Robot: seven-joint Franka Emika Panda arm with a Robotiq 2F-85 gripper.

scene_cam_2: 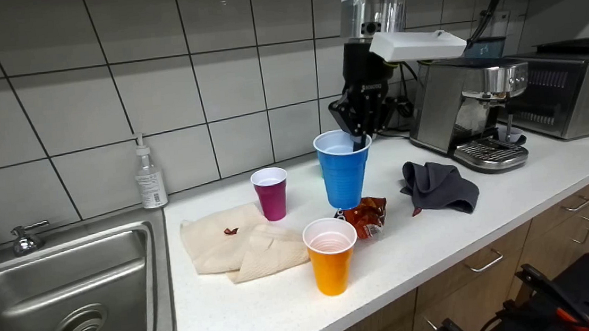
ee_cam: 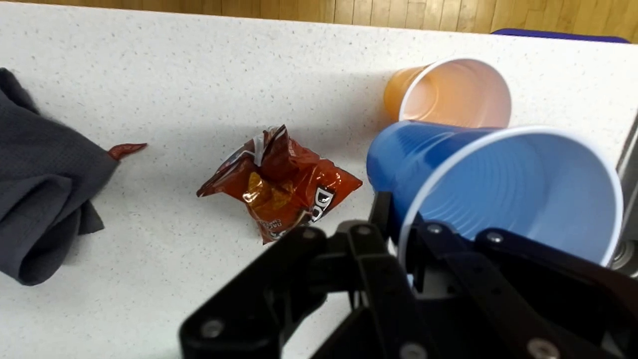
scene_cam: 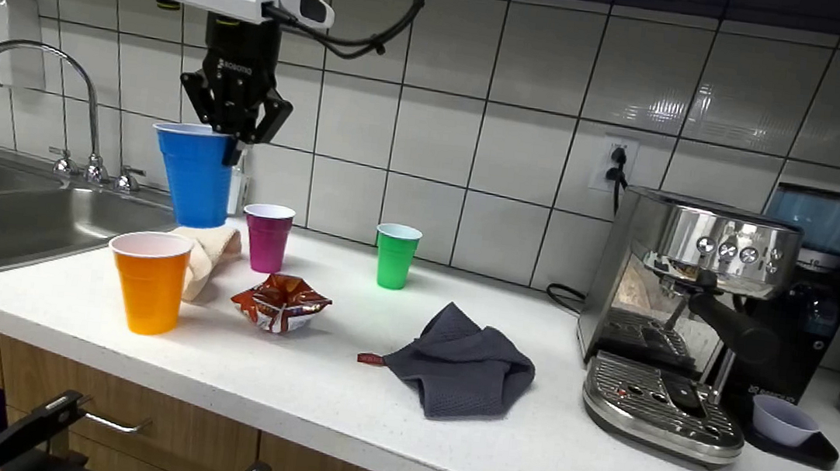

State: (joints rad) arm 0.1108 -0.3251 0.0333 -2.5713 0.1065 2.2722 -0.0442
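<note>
Pinching blue cup, fingers astride rim; aloft

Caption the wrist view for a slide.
Gripper pinching a blue cup by its rim, orange cup and snack bag nearby.

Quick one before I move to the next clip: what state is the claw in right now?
Claw: closed, holding the blue cup by one side of its rim, up off the counter.
</note>
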